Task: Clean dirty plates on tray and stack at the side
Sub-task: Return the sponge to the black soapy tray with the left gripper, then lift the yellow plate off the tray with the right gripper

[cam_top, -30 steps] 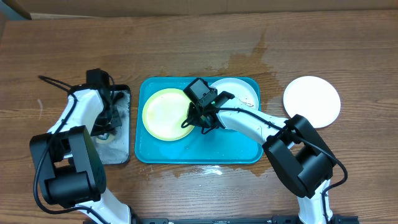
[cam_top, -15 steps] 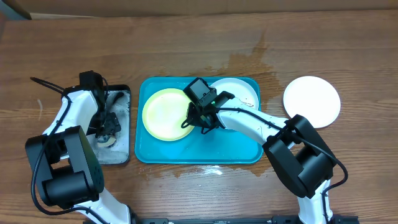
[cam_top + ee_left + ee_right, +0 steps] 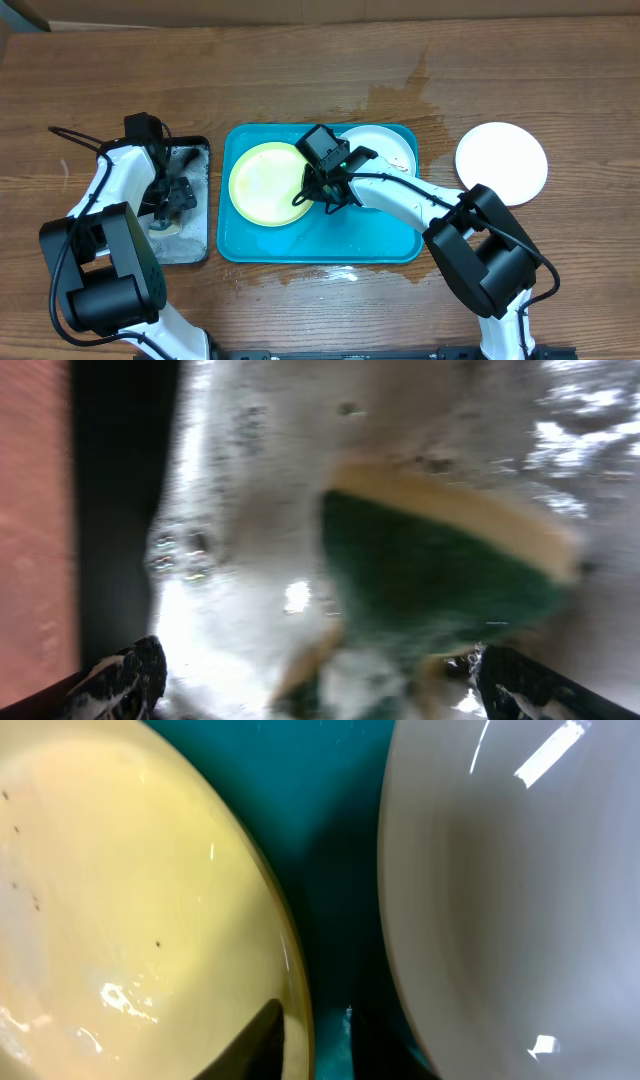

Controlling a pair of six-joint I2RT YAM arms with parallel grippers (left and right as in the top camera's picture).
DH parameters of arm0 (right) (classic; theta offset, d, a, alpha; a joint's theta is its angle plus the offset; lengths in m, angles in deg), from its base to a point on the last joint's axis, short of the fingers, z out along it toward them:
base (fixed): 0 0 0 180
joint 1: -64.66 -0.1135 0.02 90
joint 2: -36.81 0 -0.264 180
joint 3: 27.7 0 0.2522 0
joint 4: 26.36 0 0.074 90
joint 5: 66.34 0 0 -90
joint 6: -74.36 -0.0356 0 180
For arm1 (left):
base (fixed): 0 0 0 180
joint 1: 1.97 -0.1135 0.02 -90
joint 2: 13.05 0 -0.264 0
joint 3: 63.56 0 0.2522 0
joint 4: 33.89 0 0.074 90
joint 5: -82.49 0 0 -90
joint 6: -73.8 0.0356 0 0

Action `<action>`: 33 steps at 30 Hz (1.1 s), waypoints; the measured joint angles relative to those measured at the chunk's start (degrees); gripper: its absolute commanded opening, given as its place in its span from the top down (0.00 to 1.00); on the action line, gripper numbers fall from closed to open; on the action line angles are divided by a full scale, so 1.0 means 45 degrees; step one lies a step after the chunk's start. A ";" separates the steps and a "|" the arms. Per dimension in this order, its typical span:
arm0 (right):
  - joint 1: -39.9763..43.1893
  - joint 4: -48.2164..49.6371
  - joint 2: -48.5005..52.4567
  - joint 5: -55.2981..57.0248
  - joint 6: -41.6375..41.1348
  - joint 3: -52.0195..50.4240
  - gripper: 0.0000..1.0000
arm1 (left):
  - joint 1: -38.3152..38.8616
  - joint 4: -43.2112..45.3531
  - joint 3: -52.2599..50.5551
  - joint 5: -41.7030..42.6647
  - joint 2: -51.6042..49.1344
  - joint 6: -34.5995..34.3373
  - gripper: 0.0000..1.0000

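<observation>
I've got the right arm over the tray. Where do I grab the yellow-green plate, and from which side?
Its right rim, coming from above. The yellow-green plate lies flat in the turquoise tray, so only its thin edge can be pinched, and the bare strip beside the neighbouring white plate likely leaves room for the outer finger. The right tool is there.

Overhead evenly lit, sharp. Left wrist: sponge (image 3: 430, 575) motion-blurred. Right wrist: glare streaks on white plate (image 3: 500, 900).

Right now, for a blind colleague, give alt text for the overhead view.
A turquoise tray holds a yellow-green plate and a white plate, the right gripper low between them. The left gripper is over a black sponge tray; another white plate lies on the wooden table.
</observation>
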 measured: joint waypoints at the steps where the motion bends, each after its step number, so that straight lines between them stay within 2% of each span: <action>1: -0.0005 0.0019 0.0000 0.0019 0.0000 0.0000 0.67 | -0.0049 0.0034 0.0000 0.0355 0.0000 0.0029 0.00; 5: -0.0092 0.0053 -0.0015 0.0146 0.0005 0.0005 0.68 | -0.0534 0.0209 0.0000 0.1870 0.0000 0.0253 0.01; 6: -0.0141 0.0058 -0.0015 0.0228 0.0015 0.0005 0.71 | -0.0695 0.0257 0.0000 0.2239 0.0000 0.0335 0.00; 7: -0.0170 0.0053 -0.0015 0.0262 0.0015 0.0005 0.79 | -0.0899 0.0296 0.0000 0.2623 0.0000 0.0384 0.00; 8: -0.0219 0.0068 -0.0015 0.0359 0.0000 0.0005 0.92 | -0.1166 0.0355 0.0000 0.3065 0.0005 0.0398 0.00; 9: -0.0272 0.0097 -0.0010 0.0437 0.0049 0.0000 0.96 | -0.1491 0.0413 0.0000 0.3536 0.0024 0.0437 0.00; 17: -0.0282 0.0073 0.0015 0.0563 -0.0039 0.0049 0.96 | -0.2501 0.0452 0.0000 0.4639 0.0845 0.0476 0.00; 33: 0.0233 -0.4095 0.0345 0.0661 0.1744 0.2759 0.96 | -0.2492 0.0461 0.0000 0.4945 0.0933 0.0481 0.00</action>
